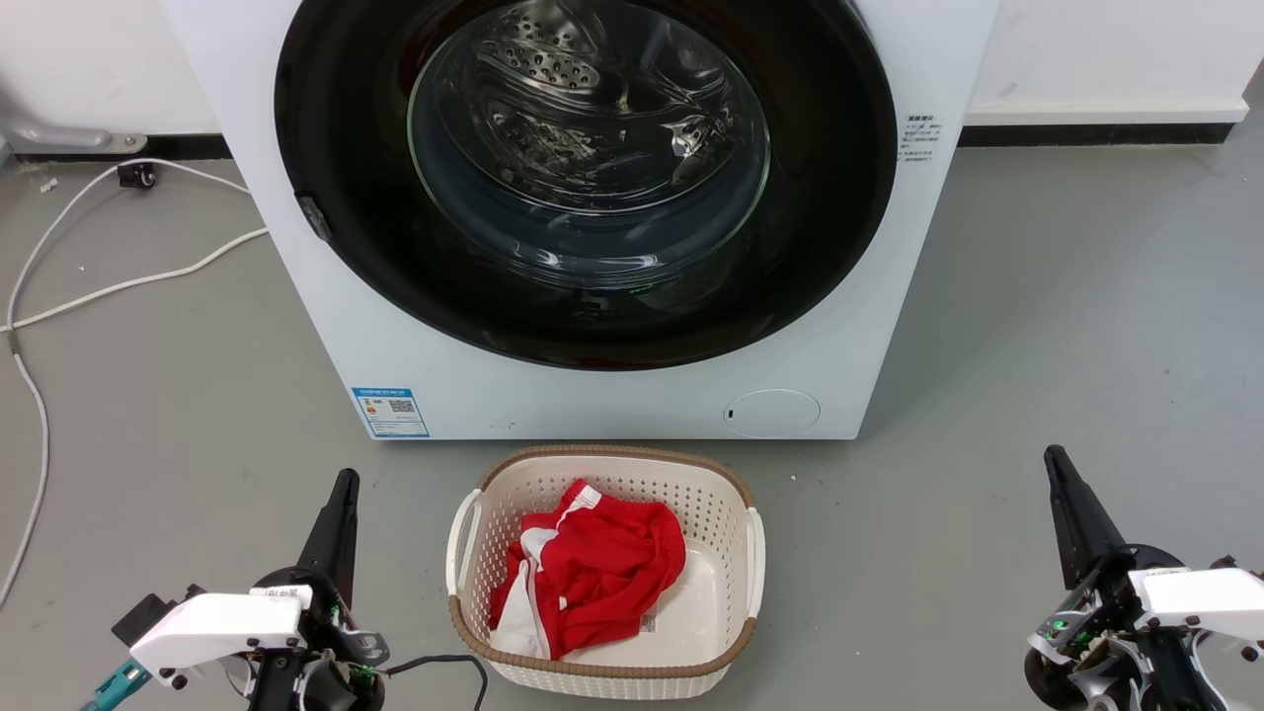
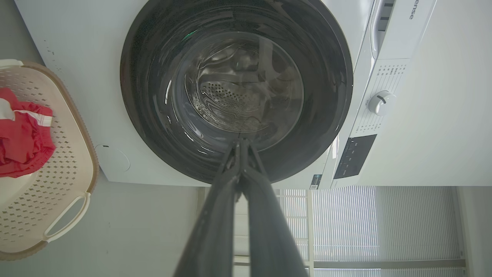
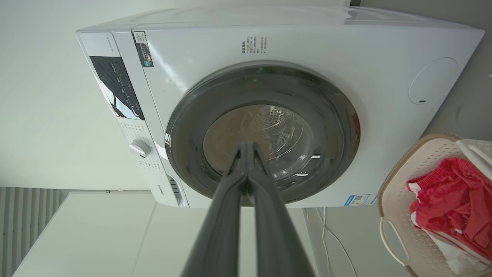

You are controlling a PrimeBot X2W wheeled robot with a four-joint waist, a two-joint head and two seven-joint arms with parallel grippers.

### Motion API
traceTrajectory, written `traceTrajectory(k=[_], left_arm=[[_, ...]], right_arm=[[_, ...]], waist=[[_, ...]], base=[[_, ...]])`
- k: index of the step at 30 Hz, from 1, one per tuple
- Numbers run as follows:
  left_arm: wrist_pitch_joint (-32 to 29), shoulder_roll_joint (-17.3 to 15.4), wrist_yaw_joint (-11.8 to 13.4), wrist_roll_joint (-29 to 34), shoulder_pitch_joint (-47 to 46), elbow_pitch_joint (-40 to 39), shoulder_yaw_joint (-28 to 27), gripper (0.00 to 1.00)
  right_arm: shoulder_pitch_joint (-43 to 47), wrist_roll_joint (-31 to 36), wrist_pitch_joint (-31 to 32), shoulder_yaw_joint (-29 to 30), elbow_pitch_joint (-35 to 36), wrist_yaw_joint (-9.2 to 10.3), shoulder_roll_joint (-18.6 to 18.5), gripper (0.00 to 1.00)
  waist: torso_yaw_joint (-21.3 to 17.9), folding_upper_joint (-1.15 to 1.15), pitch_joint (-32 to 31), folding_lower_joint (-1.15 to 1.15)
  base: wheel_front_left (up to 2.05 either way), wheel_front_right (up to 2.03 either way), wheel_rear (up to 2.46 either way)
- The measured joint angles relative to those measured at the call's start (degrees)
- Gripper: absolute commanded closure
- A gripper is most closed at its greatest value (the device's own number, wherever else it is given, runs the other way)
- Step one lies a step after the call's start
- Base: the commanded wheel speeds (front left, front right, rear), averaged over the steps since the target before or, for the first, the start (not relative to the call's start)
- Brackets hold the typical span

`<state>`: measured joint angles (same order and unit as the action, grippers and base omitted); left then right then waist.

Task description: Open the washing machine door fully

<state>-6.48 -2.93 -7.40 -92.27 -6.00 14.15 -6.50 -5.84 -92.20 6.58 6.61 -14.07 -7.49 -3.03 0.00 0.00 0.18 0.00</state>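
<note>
Latch tab [image 1: 314,217] on washing machine door [image 1: 839,217] sits fwd of left gripper [image 1: 347,478], far from right gripper [image 1: 1054,455]; both pinched closed, empty.

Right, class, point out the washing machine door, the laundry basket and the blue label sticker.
washing machine door [image 1: 341,148], head view, glossy black ring left of the glass.
laundry basket [image 1: 612,452], head view, brown far rim.
blue label sticker [image 1: 391,412], head view, its centre.

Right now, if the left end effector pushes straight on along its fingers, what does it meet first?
Probably the door: the shut left end effector lines up with its glass window's edge in the left wrist view. Depth is unclear.
</note>
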Motion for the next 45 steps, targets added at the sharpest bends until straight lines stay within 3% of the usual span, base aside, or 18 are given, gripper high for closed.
traceTrajectory(k=[17,18,26,33,40,45], left_arm=[[0.00,0.00,0.00,0.00,-0.01,0.00,0.00,1.00],[0.00,0.00,0.00,0.00,-0.01,0.00,0.00,0.00],[1.33,0.19,0.08,0.54,1.61,0.89,1.34,0.00],[3.26,0.19,0.08,5.54,1.61,-0.71,2.36,0.00],[5.13,0.19,0.08,14.17,1.61,-3.61,2.86,0.00],[6.26,0.19,0.41,20.53,1.62,-5.53,3.34,0.00]], right_arm=[[-0.01,0.00,0.00,-0.01,0.00,0.00,0.00,1.00],[-0.01,0.00,0.00,-0.01,0.00,0.00,0.00,0.00],[1.80,-0.02,-1.35,-0.54,-0.46,0.00,0.07,0.00],[2.58,2.15,-3.35,-0.81,1.51,0.00,0.11,0.00],[2.61,9.04,-5.13,-1.43,4.33,0.00,0.13,0.00],[2.61,18.37,-6.32,-2.11,6.54,0.00,0.13,0.00]], waist=[[0.00,0.00,0.00,0.00],[0.00,0.00,0.00,0.00],[-0.02,0.00,-0.03,0.00],[0.01,0.00,-0.12,0.00],[0.04,0.00,-0.09,0.00],[0.04,0.00,-0.11,0.00]], base=[[0.00,0.00,0.00],[0.00,0.00,0.00],[0.00,0.00,0.00],[0.00,0.00,0.00],[0.00,0.00,0.00],[0.00,0.00,0.00]])
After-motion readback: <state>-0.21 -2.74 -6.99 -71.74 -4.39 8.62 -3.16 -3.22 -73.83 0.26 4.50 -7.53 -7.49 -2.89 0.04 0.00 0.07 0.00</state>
